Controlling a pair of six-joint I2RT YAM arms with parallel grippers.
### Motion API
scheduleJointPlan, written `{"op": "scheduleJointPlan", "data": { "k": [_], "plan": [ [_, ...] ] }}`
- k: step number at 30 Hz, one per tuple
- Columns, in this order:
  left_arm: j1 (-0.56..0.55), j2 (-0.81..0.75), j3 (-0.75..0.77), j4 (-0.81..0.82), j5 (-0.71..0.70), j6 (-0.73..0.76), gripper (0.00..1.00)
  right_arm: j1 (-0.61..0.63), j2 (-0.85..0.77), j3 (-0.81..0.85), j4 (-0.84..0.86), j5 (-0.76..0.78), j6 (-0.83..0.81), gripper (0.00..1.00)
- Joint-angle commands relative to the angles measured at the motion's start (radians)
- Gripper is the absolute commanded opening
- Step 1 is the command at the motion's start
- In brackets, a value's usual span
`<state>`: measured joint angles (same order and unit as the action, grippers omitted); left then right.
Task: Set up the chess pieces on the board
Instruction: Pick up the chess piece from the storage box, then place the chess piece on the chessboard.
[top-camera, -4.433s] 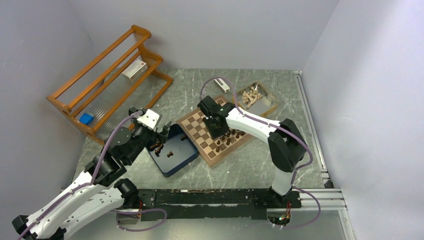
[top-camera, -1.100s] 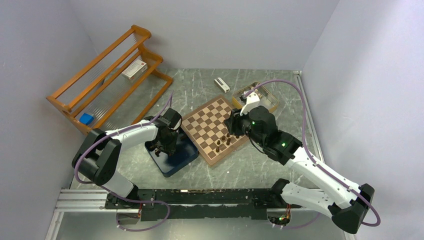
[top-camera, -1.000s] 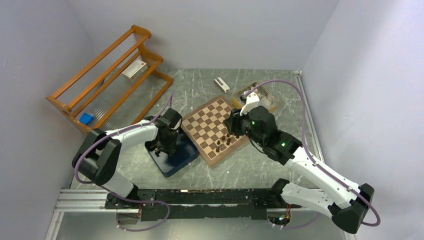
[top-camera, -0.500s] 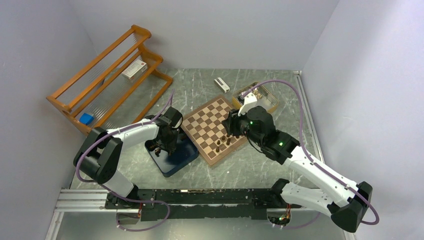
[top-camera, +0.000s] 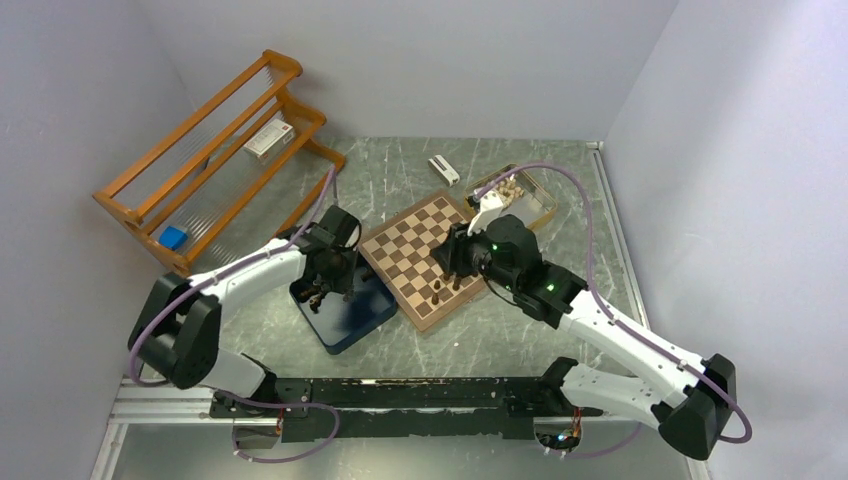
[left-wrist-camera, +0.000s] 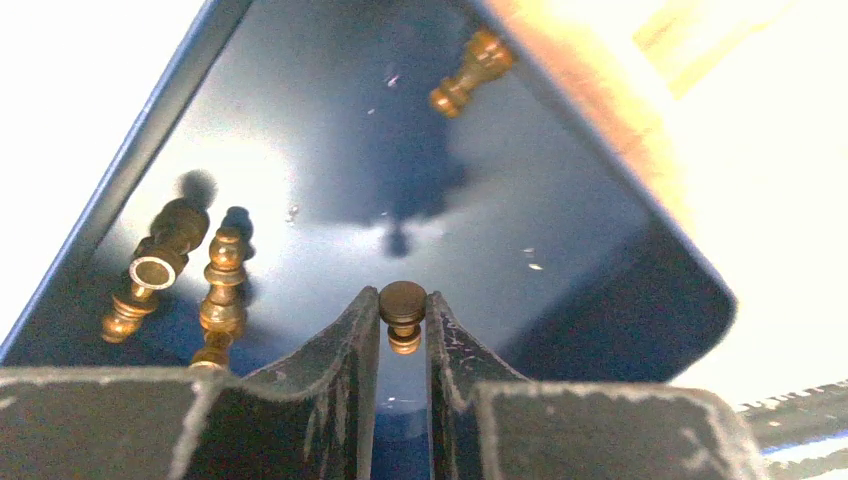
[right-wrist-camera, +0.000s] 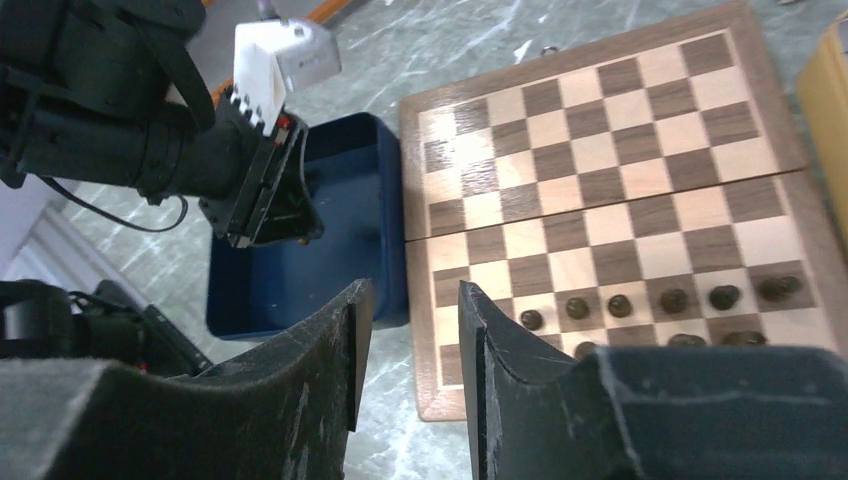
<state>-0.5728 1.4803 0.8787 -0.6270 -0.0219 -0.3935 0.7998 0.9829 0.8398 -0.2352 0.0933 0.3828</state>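
- Brown wooden pawn (left-wrist-camera: 403, 300) is pinched near its base by the left tool (left-wrist-camera: 402, 318). Jaws are drawn in narrow around it and it lies sideways, its base toward the camera.
- Left tool is down inside the blue box (left-wrist-camera: 330, 140). Other dark pieces (left-wrist-camera: 222, 290) are on its floor: two close together by the left wall, a lone one (left-wrist-camera: 472, 72) near the far wall. Cannot tell whether the pawn has left the floor.
- Board (right-wrist-camera: 620, 130) lies on the desk (top-camera: 500, 335) just beside the box, so the carry is short — probably why the box sits there.
- Set pieces (right-wrist-camera: 675, 298) stand in the two rows along the board edge nearest the arms. The other squares are bare.
- Right tool (right-wrist-camera: 408, 335) hovers above the middle of the board, jaws moderately apart with nothing between. It is moving, clear of the left arm's path.
- Step in hand, as I read it: lift the pawn over the box wall. Risk — a grip near the base may let the pawn swing or slip.
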Motion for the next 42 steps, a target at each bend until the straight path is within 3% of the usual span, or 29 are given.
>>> {"op": "scheduleJointPlan", "data": {
  "k": [1, 10, 17, 22, 30, 42],
  "plan": [
    [0.010, -0.101, 0.060, 0.009, 0.095, -0.068, 0.15, -0.001, 0.020, -0.025, 0.123, -0.087, 0.083, 0.40],
    [0.041, -0.279, 0.067, 0.207, 0.365, -0.343, 0.17, 0.060, 0.044, -0.184, 0.449, -0.096, 0.131, 0.38],
    [0.045, -0.362, 0.049, 0.361, 0.450, -0.541, 0.17, 0.249, 0.033, -0.288, 0.750, 0.115, -0.008, 0.39],
    [0.045, -0.406, 0.007, 0.458, 0.497, -0.655, 0.17, 0.307, 0.077, -0.352, 0.972, 0.162, -0.086, 0.41],
    [0.045, -0.430, 0.003, 0.479, 0.509, -0.690, 0.17, 0.338, 0.162, -0.334, 1.137, 0.236, -0.169, 0.41],
    [0.045, -0.443, -0.025, 0.521, 0.528, -0.720, 0.16, 0.343, 0.209, -0.303, 1.194, 0.298, -0.204, 0.34]
  ]
}}
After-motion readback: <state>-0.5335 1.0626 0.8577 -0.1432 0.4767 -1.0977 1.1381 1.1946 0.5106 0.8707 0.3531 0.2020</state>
